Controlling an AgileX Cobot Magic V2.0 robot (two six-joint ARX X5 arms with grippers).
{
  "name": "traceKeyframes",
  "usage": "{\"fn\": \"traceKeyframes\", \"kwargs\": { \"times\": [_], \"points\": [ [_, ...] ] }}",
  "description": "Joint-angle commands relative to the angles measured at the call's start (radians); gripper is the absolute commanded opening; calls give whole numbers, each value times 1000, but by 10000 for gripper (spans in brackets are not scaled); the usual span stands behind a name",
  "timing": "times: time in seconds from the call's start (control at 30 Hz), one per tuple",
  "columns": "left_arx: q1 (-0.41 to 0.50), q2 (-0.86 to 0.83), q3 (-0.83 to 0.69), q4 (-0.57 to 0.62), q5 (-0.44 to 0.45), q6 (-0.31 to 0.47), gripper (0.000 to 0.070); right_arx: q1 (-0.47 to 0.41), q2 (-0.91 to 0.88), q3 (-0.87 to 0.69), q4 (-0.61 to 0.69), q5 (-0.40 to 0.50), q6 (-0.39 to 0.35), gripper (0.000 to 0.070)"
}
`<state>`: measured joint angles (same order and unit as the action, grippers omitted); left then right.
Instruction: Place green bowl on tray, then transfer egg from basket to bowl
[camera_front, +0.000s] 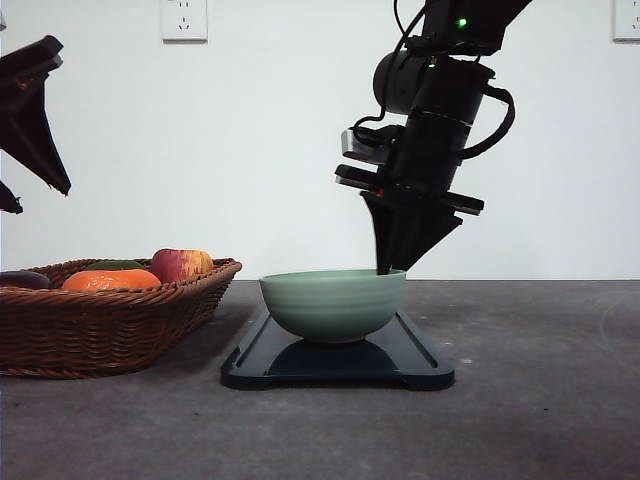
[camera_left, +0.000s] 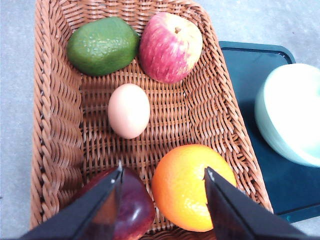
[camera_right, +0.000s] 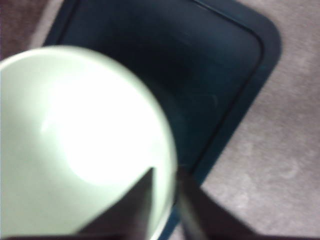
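Fingers of my right gripper (camera_right: 162, 200) sit closest to the lens in the right wrist view, pinched narrow on the bowl (camera_right: 85, 135) rim, one finger inside and one outside. My judgement: if I lift away before they part, the bowl tips or drags off the tray (camera_right: 215, 75).

Going by size, the table (camera_front: 540, 400) comes first, grey, across the lower part of the front view. Next, the basket (camera_front: 110, 320) sits at lower left of that view, just beside the tray (camera_front: 410, 365), which lies at lower centre. On it rests the bowl (camera_front: 333, 303), looking flat and settled, with my right gripper (camera_front: 385, 268) at its right rim.

My left gripper (camera_left: 162, 175) hangs with its jaws wide, above the basket (camera_left: 52, 125). An orange (camera_left: 190, 185) and a dark red fruit (camera_left: 132, 210) lie right under its fingers; the egg (camera_left: 128, 110) sits mid-frame, beyond them, near an apple (camera_left: 170, 47) and an avocado (camera_left: 102, 46). Dropping straight down risks striking the orange, not the egg. Squeezing hard could crack the shell.
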<state>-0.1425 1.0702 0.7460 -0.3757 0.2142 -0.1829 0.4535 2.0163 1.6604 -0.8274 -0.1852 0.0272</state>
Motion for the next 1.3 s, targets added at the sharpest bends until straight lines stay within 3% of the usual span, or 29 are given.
{"fn": "traceKeyframes", "kwargs": {
  "times": [0.0, 0.27, 0.37, 0.5, 0.9, 1.27],
  "points": [
    [-2, 9, 22, 5, 4, 10, 310, 9, 16, 26, 8, -8, 6, 221],
    [-2, 10, 22, -1, 4, 10, 310, 0, -39, 38, -18, 39, -36, 214],
    [-2, 10, 22, -3, 4, 10, 310, -8, -104, -22, 45, 1, -40, 213],
    [-2, 10, 22, -6, 3, 11, 310, -16, -231, -195, 220, -59, -39, 213],
    [-2, 10, 22, -6, 4, 2, 310, -45, -638, -745, 584, -58, -56, 212],
    [-2, 9, 22, -7, 4, 2, 310, -144, -946, -1047, 607, -52, -53, 212]
  ]
}}
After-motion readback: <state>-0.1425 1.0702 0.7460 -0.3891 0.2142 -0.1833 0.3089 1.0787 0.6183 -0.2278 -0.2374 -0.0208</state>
